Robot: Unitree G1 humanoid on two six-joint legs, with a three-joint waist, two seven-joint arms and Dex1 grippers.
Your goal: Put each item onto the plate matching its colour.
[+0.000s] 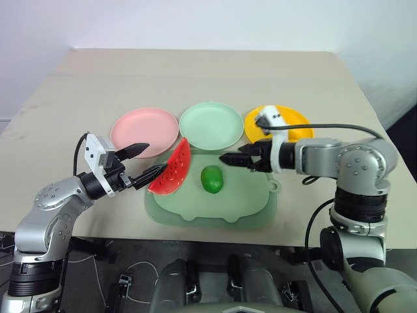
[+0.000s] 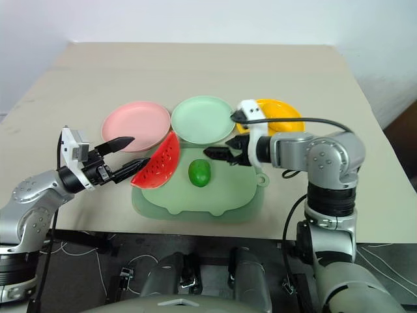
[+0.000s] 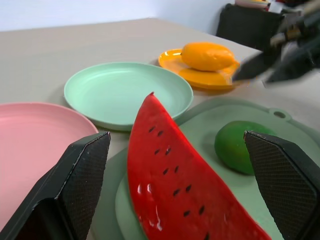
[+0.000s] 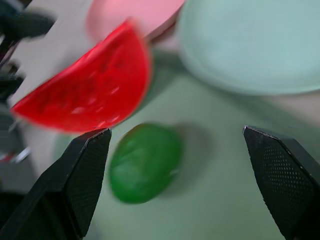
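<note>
A red watermelon slice point(image 1: 171, 171) stands on its rind at the left end of the green tray point(image 1: 254, 210). A small green fruit point(image 1: 212, 178) lies on the tray to its right. The yellow fruit point(image 3: 207, 55) rests on the yellow plate point(image 1: 301, 121). Behind the tray, the pink plate point(image 1: 144, 132) and the mint green plate point(image 1: 211, 125) are bare. My left gripper point(image 1: 154, 160) is open just left of the watermelon, one finger on each side of its end. My right gripper point(image 1: 227, 159) is open above the tray, just right of and behind the green fruit, pointing at it.
The three plates stand in a row behind the tray, close together. The tray lies near the table's front edge point(image 1: 195, 238). A black cable point(image 1: 345, 128) loops from my right wrist over the yellow plate's side. Bare beige tabletop point(image 1: 195, 78) stretches beyond the plates.
</note>
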